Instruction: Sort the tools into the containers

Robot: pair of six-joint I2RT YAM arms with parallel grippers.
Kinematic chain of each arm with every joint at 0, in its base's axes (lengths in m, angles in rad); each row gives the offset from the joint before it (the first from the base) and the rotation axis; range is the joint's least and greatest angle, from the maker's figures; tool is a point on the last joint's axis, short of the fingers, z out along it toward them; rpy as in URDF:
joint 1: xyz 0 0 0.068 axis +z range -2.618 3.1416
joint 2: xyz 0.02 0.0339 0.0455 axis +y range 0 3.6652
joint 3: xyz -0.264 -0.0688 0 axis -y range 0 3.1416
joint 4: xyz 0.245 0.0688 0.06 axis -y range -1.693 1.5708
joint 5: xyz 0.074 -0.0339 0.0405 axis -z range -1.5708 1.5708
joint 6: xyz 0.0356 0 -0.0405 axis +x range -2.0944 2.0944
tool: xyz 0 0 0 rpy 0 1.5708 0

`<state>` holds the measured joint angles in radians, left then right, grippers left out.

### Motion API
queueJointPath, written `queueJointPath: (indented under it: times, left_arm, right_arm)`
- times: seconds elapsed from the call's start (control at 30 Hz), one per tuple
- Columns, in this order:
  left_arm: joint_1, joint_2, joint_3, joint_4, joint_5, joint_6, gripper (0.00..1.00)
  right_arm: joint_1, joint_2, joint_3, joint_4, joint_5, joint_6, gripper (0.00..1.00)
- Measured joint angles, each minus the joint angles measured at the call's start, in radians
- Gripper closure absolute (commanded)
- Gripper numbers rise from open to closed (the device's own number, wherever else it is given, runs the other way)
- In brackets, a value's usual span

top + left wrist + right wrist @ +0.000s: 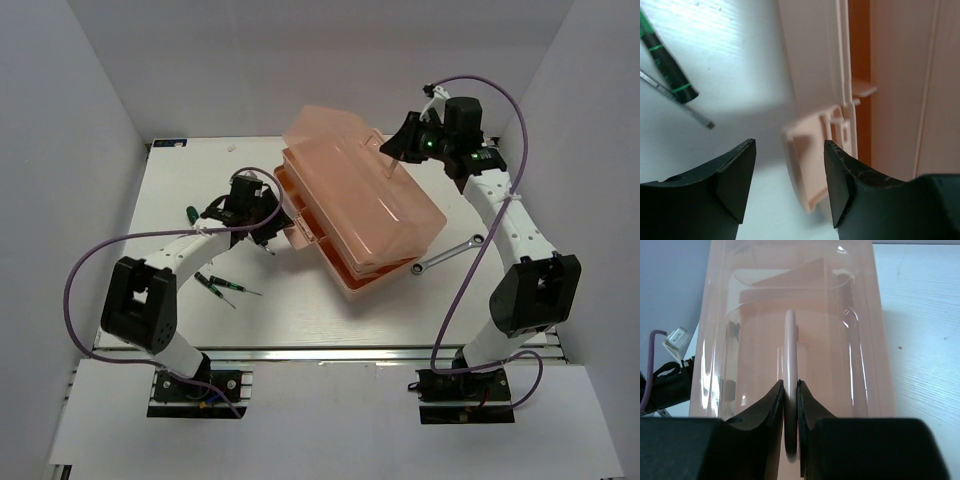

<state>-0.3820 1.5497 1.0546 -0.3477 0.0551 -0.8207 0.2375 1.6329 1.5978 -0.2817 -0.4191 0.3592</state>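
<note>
Table [300,335]: white, and we logged everything else on it by its place against the toolbox.

Toolbox [365,205]: translucent salmon-pink, set at an angle mid-table. Its lid covered the compartments, so we saw no tool inside.

Right gripper [790,410]: above the toolbox at its far right end. Its jaws were pinched narrow onto the handle.

Left gripper [787,185]: low at the toolbox's left front. Its jaws stood wide and held nothing, with the latch showing in the gap between the fingers [737,180].

Handle [790,340]: a thin pink strip rising edge-on from the toolbox lid, clamped at its near end.

Wrench [450,252]: silver, lying flat at the toolbox's near right corner. We could not tell whether it touched.

Pair of screwdrivers [218,287]: dark-handled, lying close together on the table, left of the toolbox and nearer the arm bases.

Screwdriver [190,213]: left of the toolbox, beyond the left gripper.

Banded screwdriver handle [667,65]: seen in the left wrist view left of the toolbox. We could not tell which one it was.

Latch [807,155]: a pink tab on the toolbox's front wall.
</note>
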Motion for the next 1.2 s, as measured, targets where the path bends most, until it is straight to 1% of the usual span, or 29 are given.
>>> queueJointPath:
  times: [0.13, 0.23, 0.3, 0.4, 0.53, 0.63, 0.8, 0.9, 0.97, 1.07, 1.2]
  left_arm:
    - [0.008, 0.064, 0.000, 0.089, 0.065, 0.016, 0.34]
    - [0.023, 0.099, -0.007, 0.176, 0.135, 0.016, 0.49]
    - [0.033, 0.113, -0.019, 0.238, 0.195, 0.008, 0.53]
    - [0.055, 0.146, -0.036, 0.328, 0.299, -0.008, 0.53]
    - [0.073, 0.233, -0.039, 0.447, 0.443, -0.043, 0.46]
    - [0.075, 0.288, -0.039, 0.497, 0.505, -0.077, 0.45]
    - [0.074, 0.303, -0.027, 0.613, 0.564, -0.144, 0.42]
    - [0.066, 0.342, 0.052, 0.660, 0.588, -0.173, 0.38]
    - [0.058, 0.382, 0.143, 0.648, 0.591, -0.174, 0.36]
    - [0.023, 0.456, 0.315, 0.585, 0.576, -0.155, 0.35]
    - [-0.050, 0.509, 0.443, 0.492, 0.535, -0.126, 0.34]
  right_arm:
    - [-0.072, 0.000, 0.000, -0.008, -0.029, 0.025, 1.00]
    - [-0.145, 0.001, -0.014, 0.008, -0.061, 0.050, 1.00]
    - [-0.199, 0.006, -0.034, 0.051, -0.084, 0.077, 1.00]
    - [-0.275, 0.034, -0.055, 0.135, -0.122, 0.135, 1.00]
    - [-0.349, 0.103, -0.058, 0.270, -0.178, 0.211, 1.00]
    - [-0.370, 0.138, -0.058, 0.337, -0.207, 0.247, 1.00]
    - [-0.375, 0.150, -0.085, 0.375, -0.229, 0.277, 1.00]
    - [-0.368, 0.150, -0.106, 0.389, -0.243, 0.293, 1.00]
    - [-0.366, 0.150, -0.115, 0.391, -0.249, 0.301, 1.00]
    - [-0.366, 0.150, -0.126, 0.396, -0.258, 0.315, 1.00]
    - [-0.366, 0.146, -0.140, 0.402, -0.261, 0.334, 1.00]
